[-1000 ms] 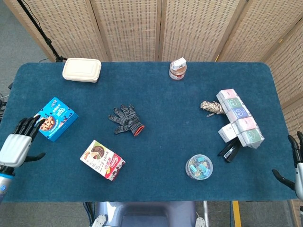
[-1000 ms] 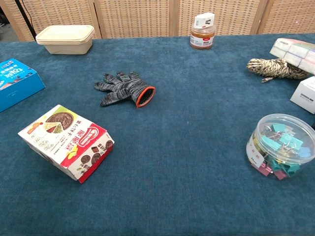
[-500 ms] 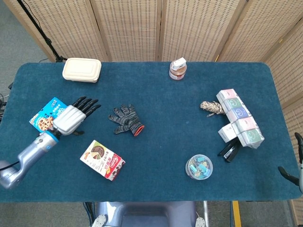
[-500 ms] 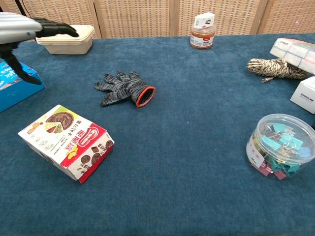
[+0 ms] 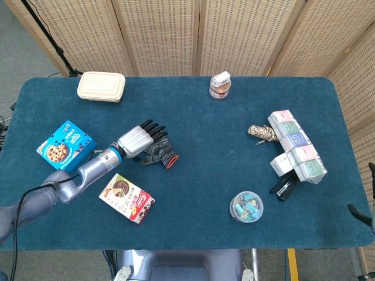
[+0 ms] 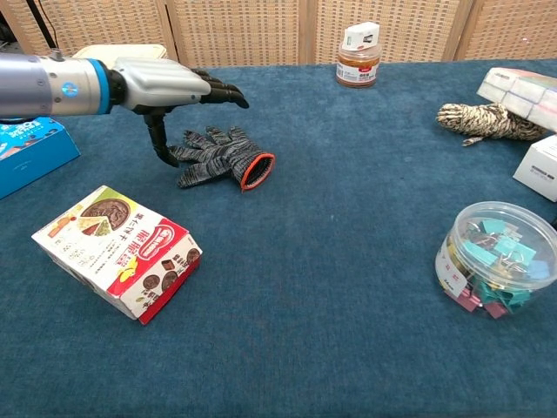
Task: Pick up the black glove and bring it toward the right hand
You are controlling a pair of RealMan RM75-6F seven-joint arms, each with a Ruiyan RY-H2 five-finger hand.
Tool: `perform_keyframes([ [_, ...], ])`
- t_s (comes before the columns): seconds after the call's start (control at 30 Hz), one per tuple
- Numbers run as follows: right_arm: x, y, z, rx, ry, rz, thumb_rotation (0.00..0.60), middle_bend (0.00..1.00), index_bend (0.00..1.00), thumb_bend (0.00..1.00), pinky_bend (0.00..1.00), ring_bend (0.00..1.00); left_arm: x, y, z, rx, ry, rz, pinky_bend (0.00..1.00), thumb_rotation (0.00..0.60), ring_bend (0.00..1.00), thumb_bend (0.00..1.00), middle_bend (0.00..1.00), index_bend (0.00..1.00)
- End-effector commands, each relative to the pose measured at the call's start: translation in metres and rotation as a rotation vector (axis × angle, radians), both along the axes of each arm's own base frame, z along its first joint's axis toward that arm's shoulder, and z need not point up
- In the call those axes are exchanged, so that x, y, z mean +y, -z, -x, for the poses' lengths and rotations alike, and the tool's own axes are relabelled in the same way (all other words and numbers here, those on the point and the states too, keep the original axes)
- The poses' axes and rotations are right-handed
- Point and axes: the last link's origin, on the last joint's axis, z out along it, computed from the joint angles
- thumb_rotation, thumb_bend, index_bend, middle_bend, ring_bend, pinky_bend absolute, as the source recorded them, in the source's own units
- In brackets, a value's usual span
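Glove (image 5: pixel 157 148), black with an orange cuff, lies flat on the table (image 5: pixel 199 175) at 9 o'clock of centre, its long axis running from fingers at 10 o'clock to cuff at 4 o'clock. We judge the reach step is in hand: the left hand (image 5: pixel 139 139) hovers over it, fingers apart and holding nothing. Next we must lower and close on it; the right hand (image 5: pixel 364 212), at the 4 o'clock edge, is open.

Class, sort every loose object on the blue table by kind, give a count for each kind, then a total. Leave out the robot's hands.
Printed cartons: 2, blue cookie box, red snack box
Pastel box cluster: 1
Lidded containers: 3, beige lunchbox, jar, clip tub
Glove: 1
Twine bundle: 1
Black stapler: 1
Small white boxes: 2
Total: 11
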Motion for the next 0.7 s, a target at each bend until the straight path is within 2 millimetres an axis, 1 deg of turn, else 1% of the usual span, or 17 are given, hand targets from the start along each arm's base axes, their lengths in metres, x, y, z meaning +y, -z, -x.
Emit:
perform_keyframes([
  [0.03,0.001,-0.001,-0.002,-0.002,-0.010,0.002,0.600,0.00,0.00,0.00,0.00,0.00,0.002,0.014,-0.011,0.019,-0.006,0.032,0.00,0.600,0.00,0.00,0.00,0.00],
  [0.13,0.003,-0.002,-0.003,0.001,-0.018,0.009,0.600,0.00,0.00,0.00,0.00,0.00,0.005,0.023,-0.019,0.028,-0.018,0.040,0.00,0.600,0.00,0.01,0.00,0.00],
  [0.3,0.003,-0.003,-0.002,0.000,-0.013,0.014,0.600,0.00,0.00,0.00,0.00,0.00,0.008,0.035,-0.029,0.057,-0.027,0.052,0.00,0.600,0.00,0.05,0.00,0.00],
  [0.53,0.003,-0.006,-0.002,-0.004,-0.014,0.022,0.600,0.00,0.00,0.00,0.00,0.00,0.010,0.043,-0.030,0.061,-0.073,0.062,0.00,0.600,0.00,0.12,0.00,0.00],
  [0.63,0.004,-0.007,-0.002,-0.005,-0.018,0.025,0.600,0.00,0.00,0.00,0.00,0.00,0.011,0.044,-0.029,0.079,-0.093,0.073,0.00,0.600,0.00,0.18,0.00,0.00],
  [0.7,0.004,-0.007,-0.003,-0.007,-0.022,0.026,0.600,0.00,0.00,0.00,0.00,0.00,0.010,0.046,-0.029,0.080,-0.101,0.078,0.03,0.600,0.00,0.21,0.00,0.02],
])
